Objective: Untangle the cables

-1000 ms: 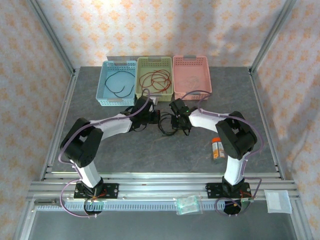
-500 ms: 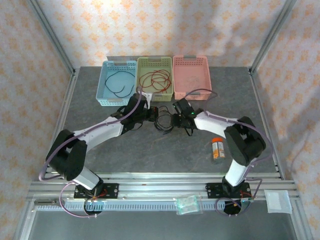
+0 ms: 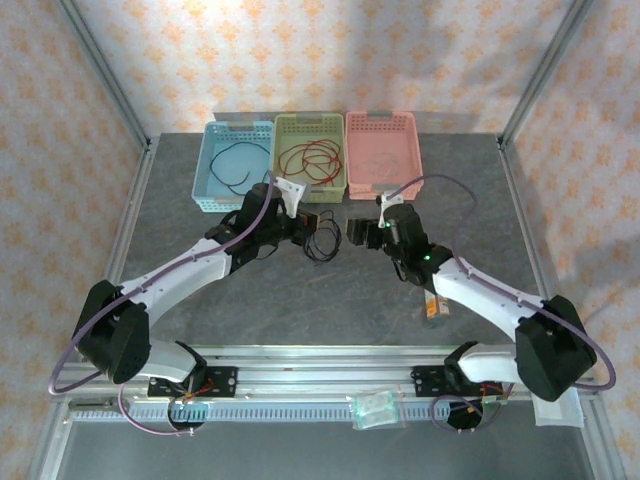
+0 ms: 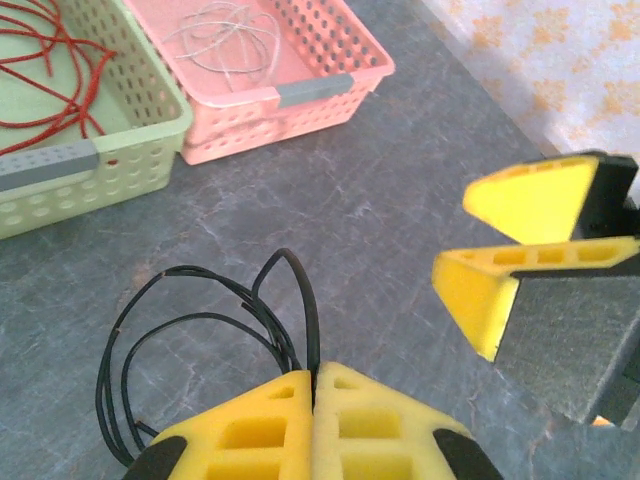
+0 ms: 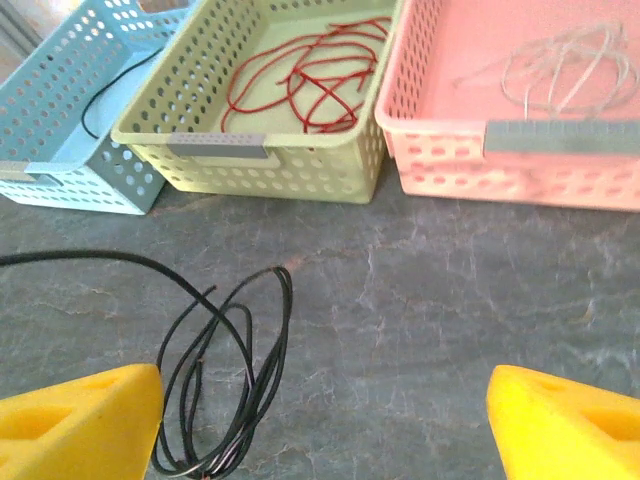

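Left tool pinched shut on black cable, loops lying on table at its 4 o'clock, right tool wide open and empty at 3; blue basket at 10, so left arm looks nearer.

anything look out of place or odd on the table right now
One black cable lies loose on the table in front of the baskets, pinched in the shut left gripper, while the rest of the cables lie in baskets. Nothing looks spilled or damaged.
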Controlling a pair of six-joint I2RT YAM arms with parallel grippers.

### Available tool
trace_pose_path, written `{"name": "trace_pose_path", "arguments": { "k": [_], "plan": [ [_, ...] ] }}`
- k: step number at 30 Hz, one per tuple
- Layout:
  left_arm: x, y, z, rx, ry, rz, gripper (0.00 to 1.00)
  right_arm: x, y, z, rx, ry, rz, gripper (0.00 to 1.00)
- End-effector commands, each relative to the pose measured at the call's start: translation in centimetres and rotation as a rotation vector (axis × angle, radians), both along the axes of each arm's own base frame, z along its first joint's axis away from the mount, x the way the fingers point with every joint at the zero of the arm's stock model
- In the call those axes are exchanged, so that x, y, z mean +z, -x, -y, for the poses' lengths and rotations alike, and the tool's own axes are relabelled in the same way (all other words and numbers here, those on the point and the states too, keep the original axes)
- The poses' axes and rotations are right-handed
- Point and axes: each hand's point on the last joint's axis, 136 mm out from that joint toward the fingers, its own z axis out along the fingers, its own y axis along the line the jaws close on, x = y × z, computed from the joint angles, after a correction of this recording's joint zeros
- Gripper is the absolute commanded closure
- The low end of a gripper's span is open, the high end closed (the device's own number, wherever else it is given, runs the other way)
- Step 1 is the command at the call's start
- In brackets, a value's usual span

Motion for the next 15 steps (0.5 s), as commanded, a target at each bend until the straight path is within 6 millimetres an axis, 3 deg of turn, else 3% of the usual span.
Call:
{"name": "trace_pose_path", "arguments": {
  "k": [1, 3, 4, 6, 10, 15],
  "plan": [
    [2.8, 1.3, 1.0, -0.097, 0.020, 0.058, 1.00, 2.1, -0.5, 0.3, 0.030, 0.079, 0.089, 0.16],
    [3.1, 1.6, 1.1, -0.115, 0.025, 0.064, 1.00, 2.2, 0.1, -0.7, 0.126, 0.114, 0.090, 0.18],
    [3.3, 1.7, 1.1, -0.120, 0.027, 0.067, 1.00, 2.2, 0.7, -1.3, 0.186, 0.118, 0.099, 0.01],
    [3.4, 2.0, 1.2, -0.133, 0.032, 0.069, 1.00, 2.1, 1.4, -2.0, 0.258, 0.127, 0.121, 0.00],
    [4.0, 2.9, 1.5, -0.171, 0.054, 0.074, 1.00, 2.0, 1.2, -2.2, 0.290, 0.163, 0.167, 0.00],
    [4.3, 3.5, 1.6, -0.197, 0.061, 0.077, 1.00, 2.0, 1.0, -3.8, 0.399, 0.122, 0.203, 0.03]
  ]
}}
